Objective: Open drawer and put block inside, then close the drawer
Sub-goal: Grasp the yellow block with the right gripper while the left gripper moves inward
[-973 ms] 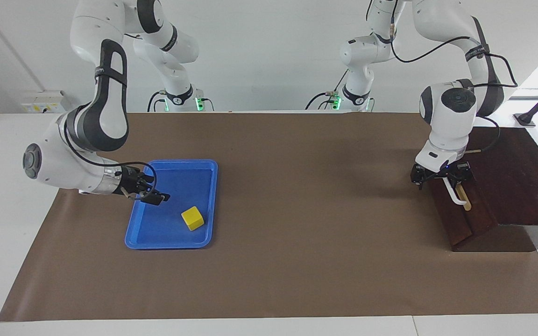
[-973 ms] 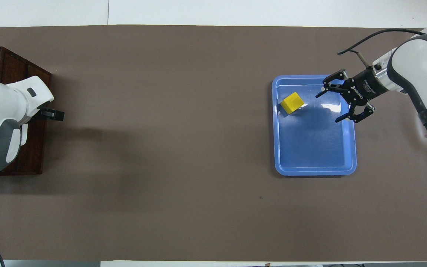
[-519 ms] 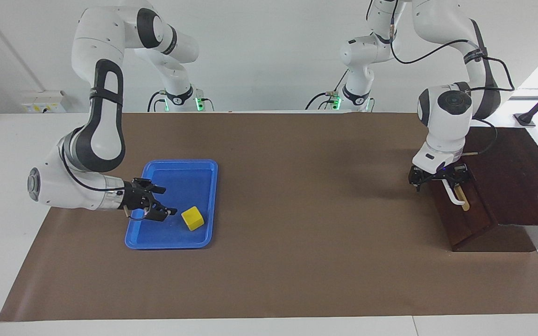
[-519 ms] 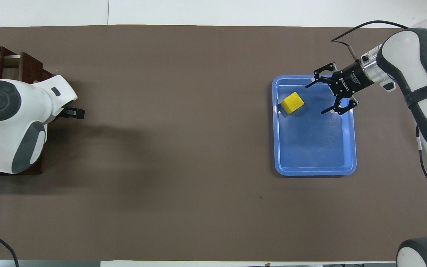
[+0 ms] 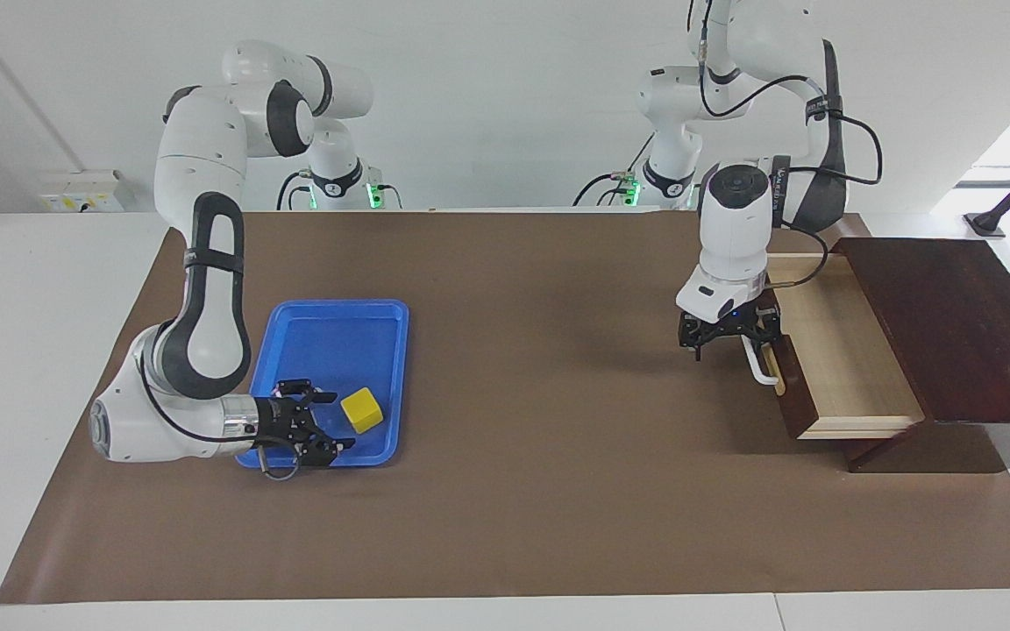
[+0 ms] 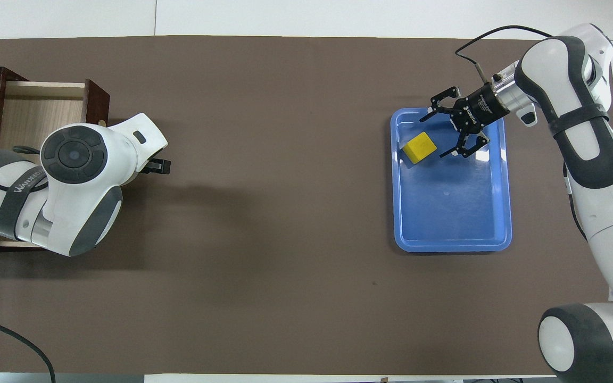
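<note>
Drawer (image 5: 847,350): pulled well out of dark wooden box (image 5: 952,324), pale inside bare
Tray (image 5: 295,333): blue, toward right arm's end from drawer
Left gripper (image 5: 727,337): at drawer's white handle (image 5: 757,370), fingers apart
Right gripper (image 6: 453,127): low over tray, fingers spread, just beside block
Block (image 6: 419,147): yellow, in tray, untouched

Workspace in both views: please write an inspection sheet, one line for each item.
Surface: brown mat over a white table.
Job's things: drawer pulled out, inside empty; block in the blue tray.
Clutter: nothing seen.
Grippers: left gripper open at the drawer's white handle; right gripper open, low over the tray beside the block.
Cables: black cables along the left arm.
Surroundings: white wall, wall socket.
</note>
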Available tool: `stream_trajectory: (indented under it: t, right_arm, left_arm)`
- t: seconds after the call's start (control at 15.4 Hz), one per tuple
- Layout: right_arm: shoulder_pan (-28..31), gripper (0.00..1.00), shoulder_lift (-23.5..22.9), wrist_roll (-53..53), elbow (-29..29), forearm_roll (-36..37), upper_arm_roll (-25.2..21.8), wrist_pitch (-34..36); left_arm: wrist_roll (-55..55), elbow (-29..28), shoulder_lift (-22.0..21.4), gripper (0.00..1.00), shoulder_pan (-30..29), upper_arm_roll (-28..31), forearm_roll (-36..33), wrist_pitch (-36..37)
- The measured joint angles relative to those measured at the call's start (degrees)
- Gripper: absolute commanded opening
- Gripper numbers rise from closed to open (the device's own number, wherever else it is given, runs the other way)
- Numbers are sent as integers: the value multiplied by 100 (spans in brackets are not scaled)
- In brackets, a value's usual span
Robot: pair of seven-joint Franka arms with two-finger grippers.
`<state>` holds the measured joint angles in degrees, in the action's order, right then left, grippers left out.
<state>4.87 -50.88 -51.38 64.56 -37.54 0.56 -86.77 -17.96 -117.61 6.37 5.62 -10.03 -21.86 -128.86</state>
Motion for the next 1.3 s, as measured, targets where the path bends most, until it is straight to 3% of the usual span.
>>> stream_trajectory:
  t: [0.32, 0.52, 0.78, 1.1, 1.3]
  right_arm:
    - [-10, 100, 1, -7, -62, -4, 1, 94]
    - [-6, 100, 1, -7, -35, -4, 0, 100]
    - [-19, 100, 1, -7, -8, -5, 1, 106]
    - [-58, 100, 1, 102, -7, -3, 8, 126]
    - [-82, 77, 1, 163, 0, 20, 8, 126]
  left_arm:
    - [-68, 1537, 27, 100, 10, -14, 880, 1739]
    - [-698, 2111, -5, 100, 24, -32, 1428, 2382]
    - [-2355, 2156, -118, 100, 254, -58, 1995, 2637]
    - [-4445, 2117, -119, 100, 417, -70, 2231, 2641]
    - [-5630, 2115, -120, 100, 605, -76, 2262, 2640]
